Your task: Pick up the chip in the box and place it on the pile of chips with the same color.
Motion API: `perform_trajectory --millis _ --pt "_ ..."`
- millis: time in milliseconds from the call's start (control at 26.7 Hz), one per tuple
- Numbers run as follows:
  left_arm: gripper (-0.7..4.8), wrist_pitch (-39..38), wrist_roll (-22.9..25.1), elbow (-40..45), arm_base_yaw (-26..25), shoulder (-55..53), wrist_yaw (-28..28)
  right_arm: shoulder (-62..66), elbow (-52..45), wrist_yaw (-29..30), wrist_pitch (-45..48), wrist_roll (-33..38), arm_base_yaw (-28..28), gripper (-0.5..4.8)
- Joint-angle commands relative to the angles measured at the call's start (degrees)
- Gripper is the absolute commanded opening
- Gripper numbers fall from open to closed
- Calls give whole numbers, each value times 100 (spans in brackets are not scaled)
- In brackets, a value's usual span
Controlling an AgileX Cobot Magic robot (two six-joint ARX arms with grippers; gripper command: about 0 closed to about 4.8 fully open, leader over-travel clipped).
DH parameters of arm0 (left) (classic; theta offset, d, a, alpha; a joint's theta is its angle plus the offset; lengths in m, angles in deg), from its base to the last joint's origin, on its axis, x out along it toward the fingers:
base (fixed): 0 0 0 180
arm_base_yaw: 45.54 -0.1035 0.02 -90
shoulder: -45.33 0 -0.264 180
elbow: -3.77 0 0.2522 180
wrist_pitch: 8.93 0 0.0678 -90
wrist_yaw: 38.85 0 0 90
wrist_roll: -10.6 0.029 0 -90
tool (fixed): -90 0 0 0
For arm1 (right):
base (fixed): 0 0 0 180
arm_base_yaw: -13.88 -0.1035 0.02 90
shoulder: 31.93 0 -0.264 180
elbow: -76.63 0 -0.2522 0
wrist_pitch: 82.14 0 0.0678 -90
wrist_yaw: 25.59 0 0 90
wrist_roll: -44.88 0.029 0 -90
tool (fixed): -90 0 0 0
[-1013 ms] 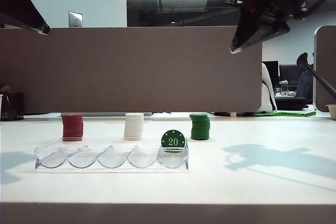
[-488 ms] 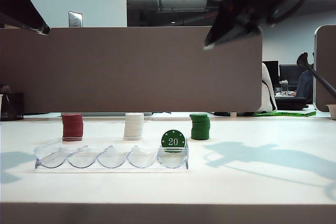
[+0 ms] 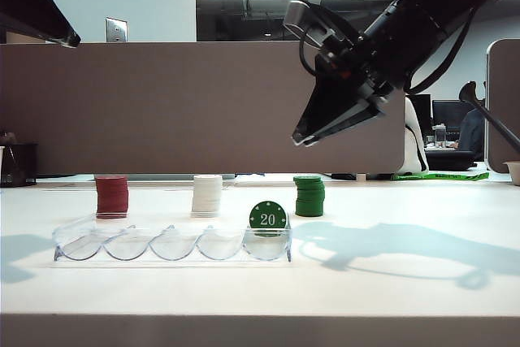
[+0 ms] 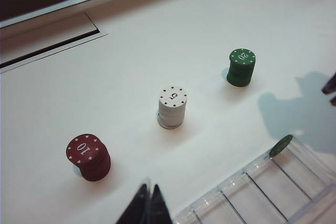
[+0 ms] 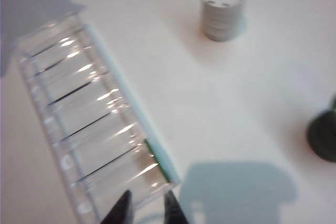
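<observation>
My right claw [image 3: 299, 139] hangs in the air above the desk [image 3: 406, 282], tilted down toward the green end of the box [image 3: 172, 243], its two dark tapered fingers [image 5: 122, 211] parted by a narrow gap and holding nothing. My left claw [image 4: 148, 206] sits high at the far left of the scene, its black tips pressed together and empty. The box is a long, low tray of clear glossy plastic with five scalloped half-round slots, catching bright glints along its ribs. The chip [image 3: 268, 217] stands on edge in the slot at the right-hand end, a flat round dark-green disc with a white "20" and small white marks around its rim. Behind the box stand three short cylindrical stacks of ridged chips: a red stack [image 3: 112, 196] marked "10", a white stack [image 3: 207, 195] marked "5", and the pile of chips with the same color [image 3: 309, 196], dark green with "20" on top, just behind and to the right of the chip. The desk is smooth, matte and white, with soft grey arm shadows across it. Behind it runs a brown partition panel [image 3: 195, 107], and beyond that an office with ceiling strip lights.
</observation>
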Motion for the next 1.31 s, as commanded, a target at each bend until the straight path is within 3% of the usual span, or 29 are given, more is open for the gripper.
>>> perform_trajectory --millis 38,188,338,1313 --pt "-6 59 -17 -24 0 13 -31 -2 11 531 -168 -918 -2 97" --pt "-6 -2 -17 -24 0 11 -31 -2 9 555 -212 -1296 9 104" --pt "-6 -42 -17 -24 0 11 -31 90 11 619 -170 -1381 11 166" --pt "-6 -39 -9 -22 -2 0 -28 835 20 857 457 -1440 9 167"
